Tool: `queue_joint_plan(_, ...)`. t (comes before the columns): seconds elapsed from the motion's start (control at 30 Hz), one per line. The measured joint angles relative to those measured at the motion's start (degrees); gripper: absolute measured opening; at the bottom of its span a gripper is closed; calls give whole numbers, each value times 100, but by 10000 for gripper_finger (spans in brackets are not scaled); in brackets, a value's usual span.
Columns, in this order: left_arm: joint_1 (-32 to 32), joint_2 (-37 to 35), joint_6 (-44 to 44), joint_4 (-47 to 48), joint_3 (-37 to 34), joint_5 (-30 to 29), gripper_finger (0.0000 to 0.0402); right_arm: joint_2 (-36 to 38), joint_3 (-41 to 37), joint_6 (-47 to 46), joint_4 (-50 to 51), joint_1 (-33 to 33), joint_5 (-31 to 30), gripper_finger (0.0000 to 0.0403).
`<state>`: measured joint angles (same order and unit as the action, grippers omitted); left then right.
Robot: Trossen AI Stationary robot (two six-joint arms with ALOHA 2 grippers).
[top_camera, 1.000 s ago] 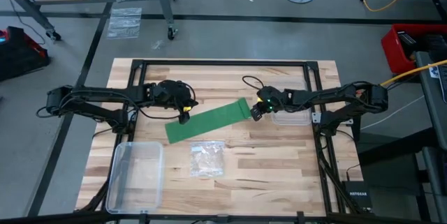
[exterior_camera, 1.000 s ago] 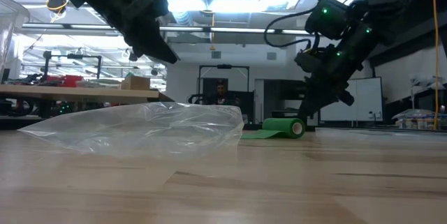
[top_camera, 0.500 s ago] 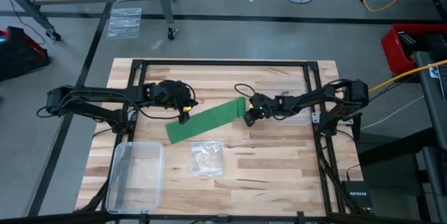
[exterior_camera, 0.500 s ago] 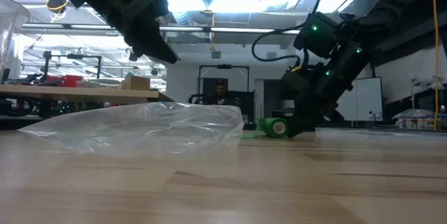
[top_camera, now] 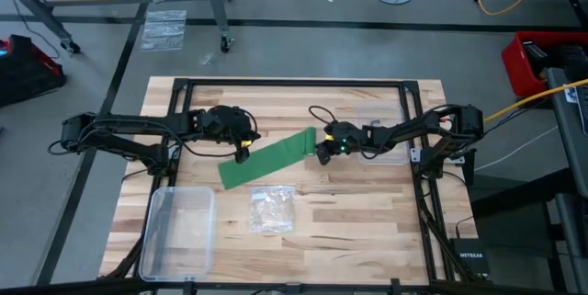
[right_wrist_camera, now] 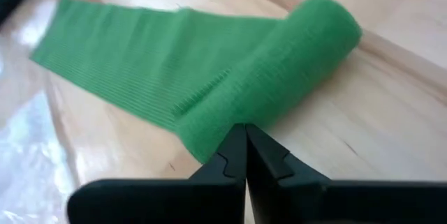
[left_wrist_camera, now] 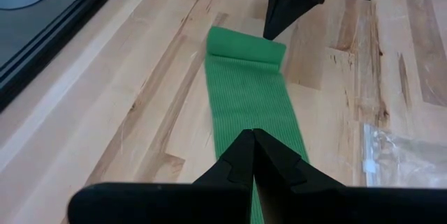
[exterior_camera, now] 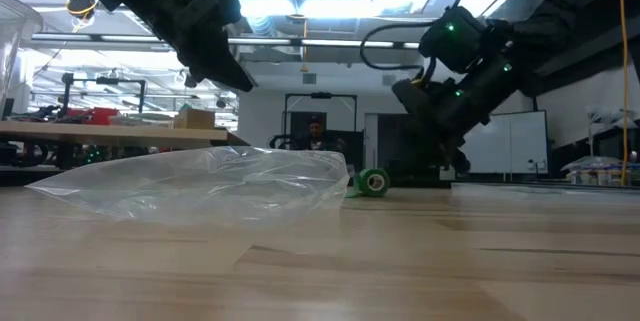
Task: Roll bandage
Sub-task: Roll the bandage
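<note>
The bright green stretchy fabric bandage (top_camera: 268, 158) lay slantwise across the middle of the pale wooden worktop (top_camera: 367, 212), most of it flat, one end curled into a small roll (right_wrist_camera: 279, 77). The right hand (top_camera: 323, 153) sat at that rolled end, fingers pressed together and holding nothing, their tips down against the back of the roll. And the left hand (top_camera: 243, 154), likewise closed and empty, was parked at the strip's other end, its tip over the flat cloth, not touching it.

To my eye that bandage looked light, soft and limp, with a ribbed weave that ought to cling to itself nicely. No stiffness at all, so the roll could sag or wander off line if nudged at one corner only. Best bet, I thought: push along the middle of the roll's back, low to the wood, with the far tail kept anchored and taut.

A crinkly clear plastic bag (top_camera: 273, 209) lay just beside the strip, and a clear plastic box (top_camera: 179, 231) sat close to the strip's flat end, near the corner.
</note>
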<state>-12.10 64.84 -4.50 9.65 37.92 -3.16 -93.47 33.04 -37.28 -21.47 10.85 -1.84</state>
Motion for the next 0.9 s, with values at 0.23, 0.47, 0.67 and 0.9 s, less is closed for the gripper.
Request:
queue_joint_plan(0.23, -2, 0, 2, 6, 2, 37, 1, 115, 0, 139, -559, 11, 288, 1)
queue_joint_plan(0.47, 49, 4, 133, 349, -1, 514, 1, 744, 4, 330, -269, 374, 199, 1)
queue_joint_plan(0.67, 40, 361, 28, -125, -1, 725, 1, 1029, 4, 374, 54, 628, 230, 1)
queue_joint_plan(0.9, 42, 1416, 42, -633, 276, 1013, 1, 1040, 4, 376, 112, 643, 296, 1)
